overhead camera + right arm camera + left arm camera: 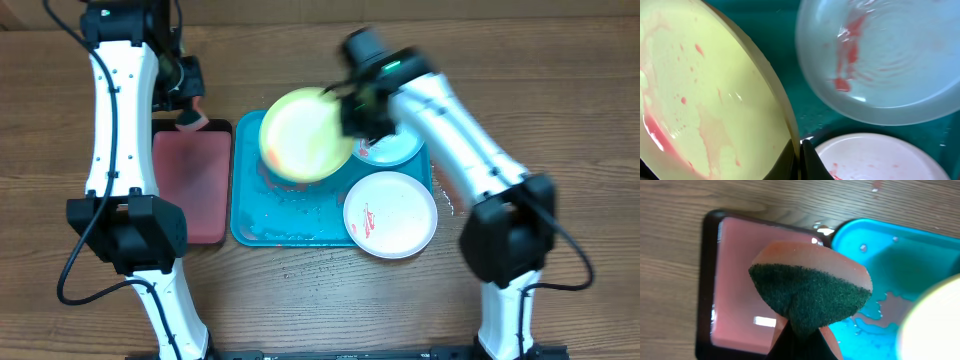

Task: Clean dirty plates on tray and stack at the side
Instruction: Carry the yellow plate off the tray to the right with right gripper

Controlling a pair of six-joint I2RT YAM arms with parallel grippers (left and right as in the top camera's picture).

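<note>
a brown wood-grain table (560, 90) carries everything, its planks running from 9 to 3 o'clock in the overhead view. near the middle lies a turquoise tray (290, 218) with rounded corners and a raised rim, its floor wet and streaked with pale red. at its 9 o'clock, just beside it with long edges perpendicular, lies a smaller dark red tray (195, 180) with a black rim. a white plate (390, 213) overhangs the turquoise tray's 4 o'clock corner; whether it touches the wood cannot be told. small droplets (300, 252) speckle the wood along the turquoise tray's 6 o'clock edge.
</note>
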